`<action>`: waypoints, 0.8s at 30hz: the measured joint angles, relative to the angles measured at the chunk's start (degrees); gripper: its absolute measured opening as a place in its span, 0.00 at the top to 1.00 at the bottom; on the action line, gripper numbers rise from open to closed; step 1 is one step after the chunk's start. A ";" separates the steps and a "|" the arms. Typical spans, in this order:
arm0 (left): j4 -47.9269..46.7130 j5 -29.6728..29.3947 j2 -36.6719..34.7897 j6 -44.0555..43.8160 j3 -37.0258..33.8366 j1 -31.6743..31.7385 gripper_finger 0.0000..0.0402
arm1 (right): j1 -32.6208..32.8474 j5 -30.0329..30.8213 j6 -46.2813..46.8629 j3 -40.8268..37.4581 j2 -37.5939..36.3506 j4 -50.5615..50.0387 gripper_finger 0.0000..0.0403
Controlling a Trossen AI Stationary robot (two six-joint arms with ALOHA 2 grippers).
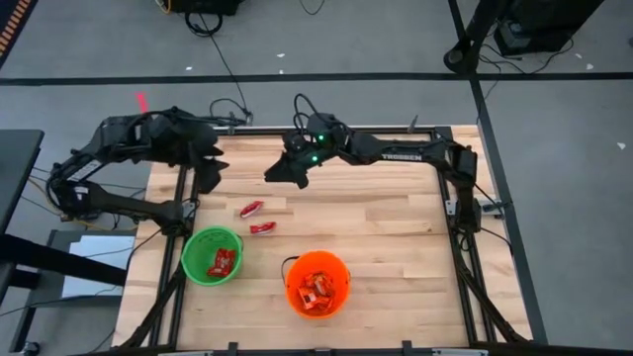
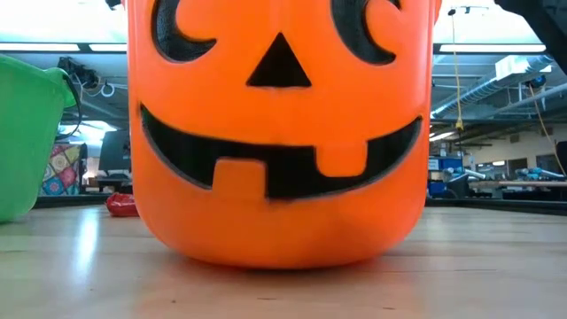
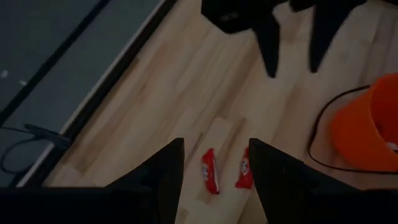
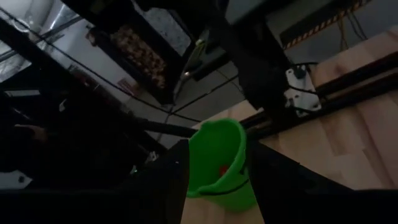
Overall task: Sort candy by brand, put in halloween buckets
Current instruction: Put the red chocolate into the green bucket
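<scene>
green bucket (image 1: 211,254), orange bucket (image 1: 317,284), red candy (image 1: 251,209)

Overhead and close tabletop views share the orange bucket (image 1: 318,285); left wrist looks down.

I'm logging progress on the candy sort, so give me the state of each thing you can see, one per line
Green bucket: upright, red candy inside.
Orange bucket: upright, orange-and-white candy inside.
Two red candies: loose on the table, unsorted.
Left end effector: open, empty, above the red candies.
Right end effector: open, empty, raised over the table's far side.
</scene>
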 joint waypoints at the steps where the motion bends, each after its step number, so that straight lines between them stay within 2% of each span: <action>1: 0.11 -0.53 -0.71 0.24 0.00 0.02 0.54 | -0.27 0.11 0.34 -0.01 0.21 0.23 0.58; 5: 0.12 -2.47 -3.22 0.59 0.00 0.07 0.54 | -0.67 0.92 1.70 0.04 1.58 1.40 0.58; 10: 0.14 -2.49 -5.75 -1.66 0.00 0.07 0.54 | -0.31 -2.94 5.14 0.02 5.51 3.91 0.58; 21: 0.10 -2.49 -7.07 -4.77 0.00 0.07 0.54 | 1.14 -7.80 16.04 0.00 17.31 19.21 0.58; 24: 0.10 -2.47 -6.88 -4.95 0.00 0.07 0.54 | 1.40 -6.87 16.78 0.00 19.53 23.20 0.58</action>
